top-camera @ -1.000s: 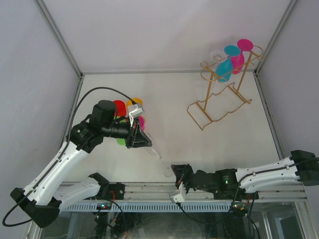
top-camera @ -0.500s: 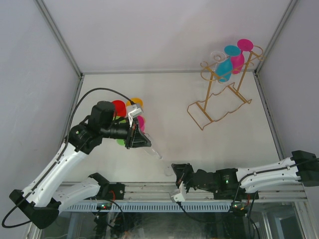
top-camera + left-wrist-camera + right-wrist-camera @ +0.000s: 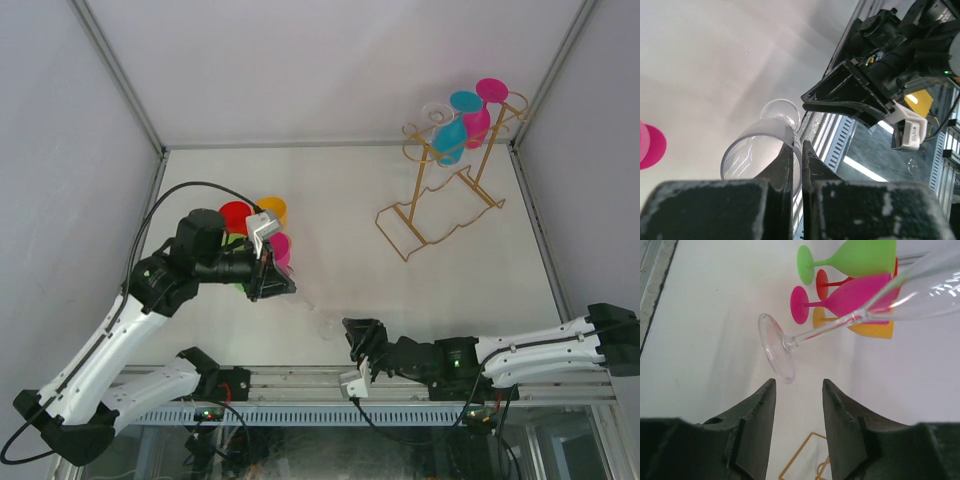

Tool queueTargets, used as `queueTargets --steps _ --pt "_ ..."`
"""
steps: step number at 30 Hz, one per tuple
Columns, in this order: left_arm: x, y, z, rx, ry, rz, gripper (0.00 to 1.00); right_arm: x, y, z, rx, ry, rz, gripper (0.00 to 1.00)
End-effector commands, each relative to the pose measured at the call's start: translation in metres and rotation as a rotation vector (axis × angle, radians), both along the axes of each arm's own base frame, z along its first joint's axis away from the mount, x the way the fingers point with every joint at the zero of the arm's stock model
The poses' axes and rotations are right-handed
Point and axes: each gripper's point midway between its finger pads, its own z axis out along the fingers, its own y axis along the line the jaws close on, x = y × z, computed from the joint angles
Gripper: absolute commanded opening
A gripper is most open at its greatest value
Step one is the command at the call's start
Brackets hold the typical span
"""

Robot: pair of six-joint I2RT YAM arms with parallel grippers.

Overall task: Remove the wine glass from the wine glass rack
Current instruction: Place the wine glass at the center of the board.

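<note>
While the left gripper (image 3: 272,282) is clenched on the rim of the clear glass (image 3: 760,155), one finger inside the bowl and one outside with only the glass wall between them, the right gripper (image 3: 358,340) stands released, its fingers partly open and holding nothing. The right gripper lies low by the near edge of the bench (image 3: 420,290), about midway along it, and faces the left one. In the right wrist view the foot of the clear glass sits just beyond the fingertips and apart from them.

The clear glass is off the rack (image 3: 440,200) and well apart from it, out over the near middle of the bench. It is tilted about halfway over: the bowl is at the left gripper, and the thin stem and round foot point toward the near edge and the right gripper. The foot is clear of the bench. The glass is see-through, with a tall narrow bowl.

Four coloured glasses (image 3: 255,225), red, orange, magenta and green, are clustered just beside the left gripper in the left half of the bench. The gold wire rack stands at the far right corner, with a teal glass (image 3: 450,140), a pink glass (image 3: 478,120) and another see-through one (image 3: 436,112) hanging from its top loops.
</note>
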Motion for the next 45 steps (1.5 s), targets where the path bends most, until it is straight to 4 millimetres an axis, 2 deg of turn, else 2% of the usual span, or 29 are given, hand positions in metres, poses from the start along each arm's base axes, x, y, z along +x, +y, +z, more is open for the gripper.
queueTargets --steps 1,4,7,11,14,18,22,26,31,40,45 --pt "0.010 0.011 0.020 0.009 -0.106 0.075 0.00 0.004 0.011 0.032 0.157 0.035 -0.044 0.43" --pt "0.015 0.021 0.013 0.071 -0.094 0.129 0.00 0.008 0.010 0.039 0.208 0.049 -0.079 0.45" --pt "0.019 0.032 0.002 0.142 -0.068 0.188 0.00 0.014 0.010 0.055 0.298 0.066 -0.129 0.46" --pt "0.029 0.047 -0.005 0.203 -0.044 0.321 0.00 0.037 -0.001 0.080 0.487 0.117 -0.285 0.48" --pt "0.041 0.062 -0.007 0.237 -0.050 0.457 0.00 0.050 -0.009 0.097 0.653 0.224 -0.379 0.51" --pt "0.051 0.084 -0.024 0.342 -0.045 0.576 0.00 0.069 -0.026 0.119 0.949 0.444 -0.531 0.60" --pt "0.051 0.097 -0.035 0.408 -0.032 0.631 0.00 0.090 -0.049 0.124 1.165 0.598 -0.704 0.63" --pt "0.054 0.107 -0.037 0.435 -0.046 0.683 0.00 0.097 -0.057 0.116 1.181 0.673 -0.810 0.63" --pt "0.063 0.117 -0.046 0.505 -0.052 0.739 0.00 0.098 -0.059 0.116 1.216 0.744 -0.848 0.64" --pt "0.072 0.107 -0.077 0.520 -0.021 0.731 0.00 0.097 -0.056 0.121 1.243 0.794 -0.849 0.63" --pt "0.076 0.110 -0.083 0.548 -0.018 0.754 0.00 0.096 -0.054 0.118 1.219 0.795 -0.851 0.63"
